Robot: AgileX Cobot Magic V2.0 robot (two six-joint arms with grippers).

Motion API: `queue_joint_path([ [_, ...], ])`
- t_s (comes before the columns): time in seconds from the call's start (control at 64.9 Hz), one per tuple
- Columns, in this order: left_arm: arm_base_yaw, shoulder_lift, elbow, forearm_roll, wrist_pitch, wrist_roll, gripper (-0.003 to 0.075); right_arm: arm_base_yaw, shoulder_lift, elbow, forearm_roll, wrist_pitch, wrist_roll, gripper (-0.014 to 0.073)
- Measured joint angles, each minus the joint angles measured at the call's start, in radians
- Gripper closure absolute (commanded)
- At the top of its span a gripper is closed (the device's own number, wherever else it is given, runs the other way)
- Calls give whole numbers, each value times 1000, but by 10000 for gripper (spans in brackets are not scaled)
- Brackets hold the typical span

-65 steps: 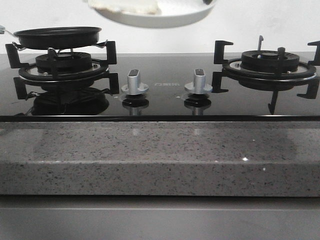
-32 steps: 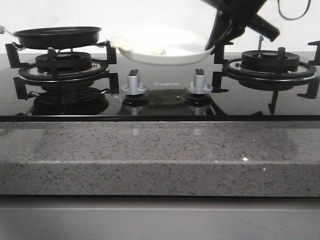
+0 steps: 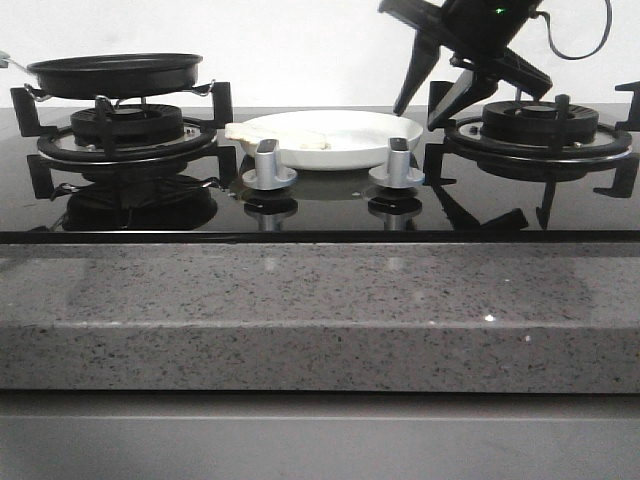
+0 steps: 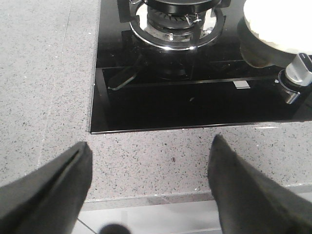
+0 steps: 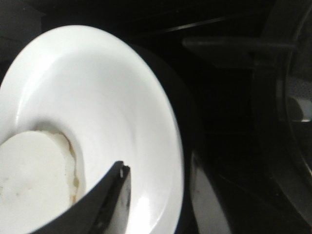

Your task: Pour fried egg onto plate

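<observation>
While sitting on the far-left burner point(image 3: 125, 135), pan point(image 3: 115, 72) rests black and level on its grate, handle end just poking out at the frame edge. Below and forward of it, left gripper point(image 4: 148, 190) hangs over the speckled counter point(image 4: 48, 87), fingers point(image 4: 48, 190) spread wide apart, nothing between them, glass hob edge just ahead. Moving along to the middle: plate point(image 3: 335, 138) sits flat on the black hob point(image 3: 320, 205) between the two burners, just behind the pair of silver knobs point(image 3: 268, 165). On the plate's left side lies the egg point(image 3: 262, 132), pale and floppy, draped up onto the rim and slightly over it. Seen from the right wrist, egg point(image 5: 34, 170) spreads cream-white across the low part of the plate point(image 5: 112, 107), a faint yellowish edge showing. Right of the plate, right gripper point(image 3: 443, 82) hovers tilted above the rim's right end, fingers point(image 3: 418, 65) parted, one slanting down toward the rim and the other toward the right burner point(image 3: 540, 125). From the wrist view, one dark fingertip point(image 5: 109, 200) crosses in front of the plate's inner wall; contact or a small gap there, cannot tell. Far right, burner grate stands bare, black prongs up, reflected in the glass.
</observation>
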Motion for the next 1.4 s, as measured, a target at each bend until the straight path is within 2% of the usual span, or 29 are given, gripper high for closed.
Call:
queue_joint_path([
  [0.154,0,0,0,0,0,0,227,0,-31,-18,0,14,-2,243],
  [0.493,0,0,0,0,0,0,227,4,-249,23,-85,131,-212,244],
  [0.77,0,0,0,0,0,0,227,28,-625,365,-140,30,-337,244],
  [1.078,0,0,0,0,0,0,227,28,-1031,744,-268,-21,-350,244],
  [1.402,0,0,0,0,0,0,227,28,-1304,1024,-276,-21,-350,244],
])
